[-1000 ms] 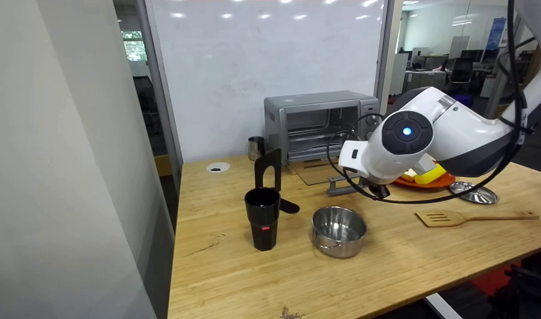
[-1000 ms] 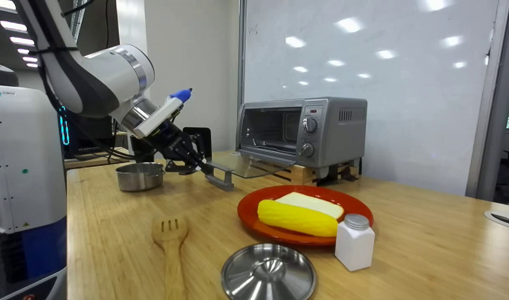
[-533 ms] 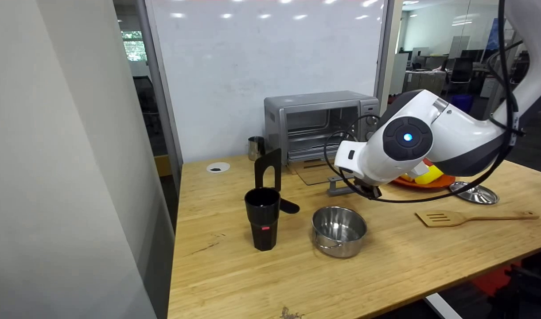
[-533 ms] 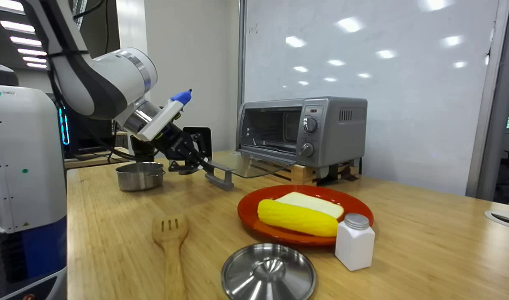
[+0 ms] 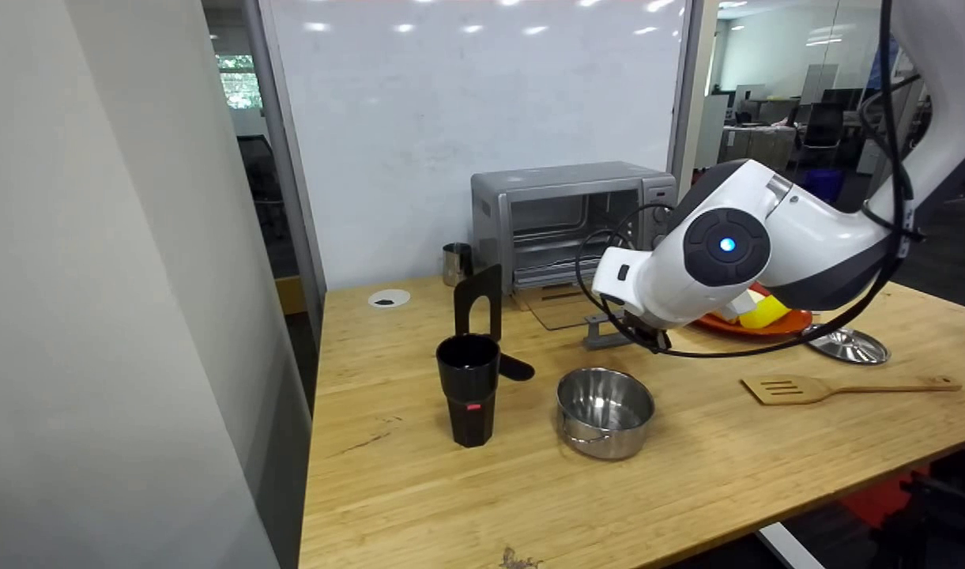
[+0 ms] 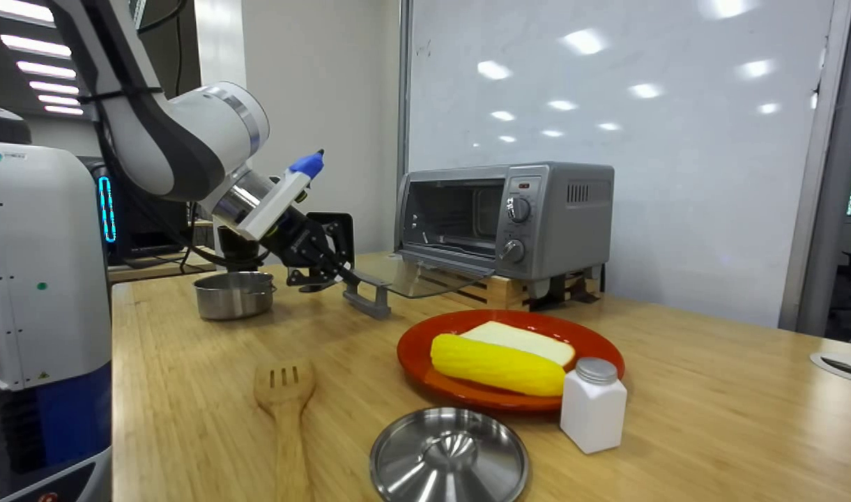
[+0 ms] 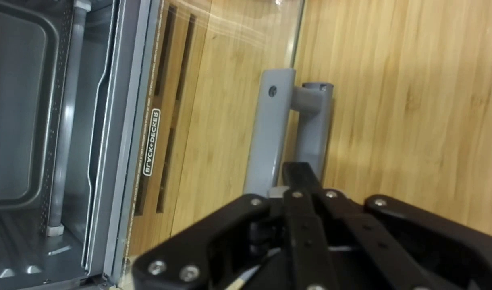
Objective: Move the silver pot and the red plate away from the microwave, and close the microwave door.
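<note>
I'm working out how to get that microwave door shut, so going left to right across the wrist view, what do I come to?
Silver tube inside the microwave, its grey front edge, BLACK+DECKER lettering on the microwave door, grey door handle.

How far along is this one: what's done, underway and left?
Apparently done: the silver pot and red plate sit apart from the microwave. Underway, it seems: the shut gripper is at the door handle, contact unclear. Left: closing the microwave door, which is lowered open.
</note>
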You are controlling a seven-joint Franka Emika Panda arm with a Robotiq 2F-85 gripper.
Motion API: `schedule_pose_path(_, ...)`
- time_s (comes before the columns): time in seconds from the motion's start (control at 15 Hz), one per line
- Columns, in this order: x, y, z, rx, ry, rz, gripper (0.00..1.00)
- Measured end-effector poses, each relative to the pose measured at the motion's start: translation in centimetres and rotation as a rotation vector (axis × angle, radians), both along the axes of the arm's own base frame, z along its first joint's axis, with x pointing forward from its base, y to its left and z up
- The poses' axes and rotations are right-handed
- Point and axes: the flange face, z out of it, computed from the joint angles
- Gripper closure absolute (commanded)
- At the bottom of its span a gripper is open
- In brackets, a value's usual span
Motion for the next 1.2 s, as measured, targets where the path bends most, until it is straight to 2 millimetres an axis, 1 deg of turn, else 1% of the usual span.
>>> schedule_pose_path(0.6, 0.5, -0.5, -0.8, 0.032, -0.022, -0.016, 1.0)
schedule_pose_path(1.2, 0.7, -1.4, -0.8, 0.067, -0.049, -0.033, 1.0)
